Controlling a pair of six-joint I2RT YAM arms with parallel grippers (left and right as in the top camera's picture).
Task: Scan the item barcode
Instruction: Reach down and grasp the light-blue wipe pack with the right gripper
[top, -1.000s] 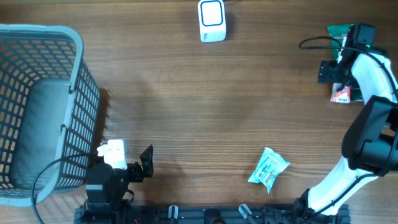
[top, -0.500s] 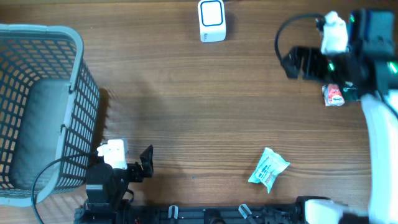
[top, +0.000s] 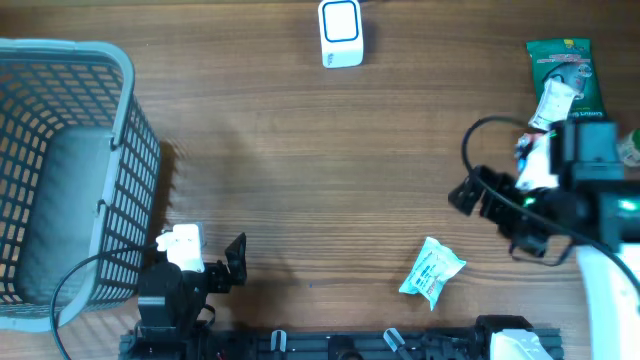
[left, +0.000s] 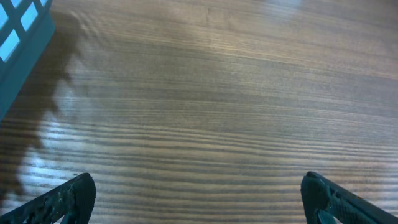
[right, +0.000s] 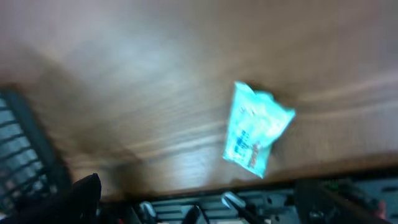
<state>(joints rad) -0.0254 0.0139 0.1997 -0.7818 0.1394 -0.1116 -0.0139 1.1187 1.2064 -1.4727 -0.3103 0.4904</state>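
Observation:
A white barcode scanner (top: 340, 33) stands at the table's far edge. A pale blue packet (top: 432, 270) lies near the front, and shows blurred in the right wrist view (right: 255, 137). At the far right lies a green packet (top: 566, 75). My right gripper (top: 490, 222) hangs open and empty, pointing left, just right of and above the blue packet; in its own view (right: 202, 205) the packet lies ahead, apart from the fingers. My left gripper (top: 235, 262) rests open at the front left, with only bare wood between its fingertips (left: 74, 196).
A grey-blue mesh basket (top: 125, 130) fills the left side, its corner showing in the left wrist view (left: 18, 43). A small red-and-white item (top: 522, 150) peeks out from under the right arm. The arm mounts line the front edge (top: 330, 345).
The right arm swung from the far right corner forward and left, uncovering the green packet, and now hovers by the blue packet. The left arm has not moved.

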